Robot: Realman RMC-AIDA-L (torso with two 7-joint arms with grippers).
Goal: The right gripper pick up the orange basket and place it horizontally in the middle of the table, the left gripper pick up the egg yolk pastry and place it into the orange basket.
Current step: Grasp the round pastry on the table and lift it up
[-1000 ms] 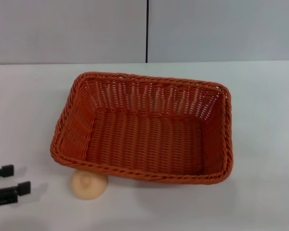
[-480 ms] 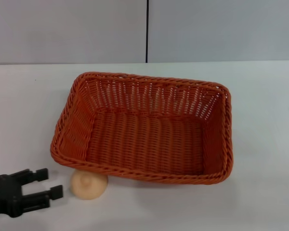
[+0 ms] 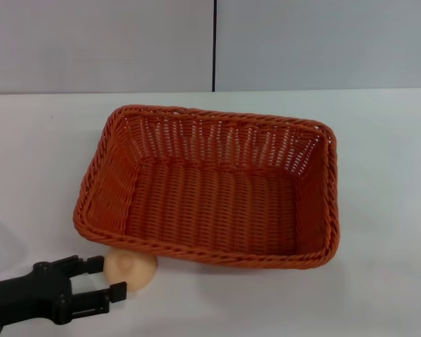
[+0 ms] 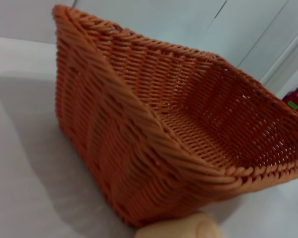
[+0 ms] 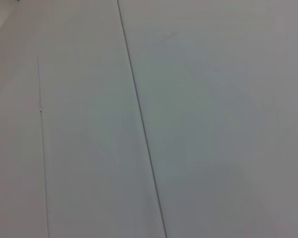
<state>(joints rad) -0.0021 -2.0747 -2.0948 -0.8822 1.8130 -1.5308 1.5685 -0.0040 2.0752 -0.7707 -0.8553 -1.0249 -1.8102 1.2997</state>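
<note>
head view: left gripper [image 3: 107, 276] jaws wide, egg yolk pastry [image 3: 131, 269] just ahead of them, tucked against orange basket [image 3: 210, 186]. left wrist view: pastry close, basket beyond. right wrist view: blank panel. step: pastry pickup; next, advance and close.

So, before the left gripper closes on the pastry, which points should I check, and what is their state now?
1. Left gripper open: ok.
2. Fingers on both sides of the egg yolk pastry: cannot tell, only the tips reach it.
3. Pastry free of the orange basket: not ok, the rim overhangs it.
4. Basket set flat mid-table: ok.
5. Basket empty: ok.
6. Right gripper out of the way: ok, not in view.
</note>
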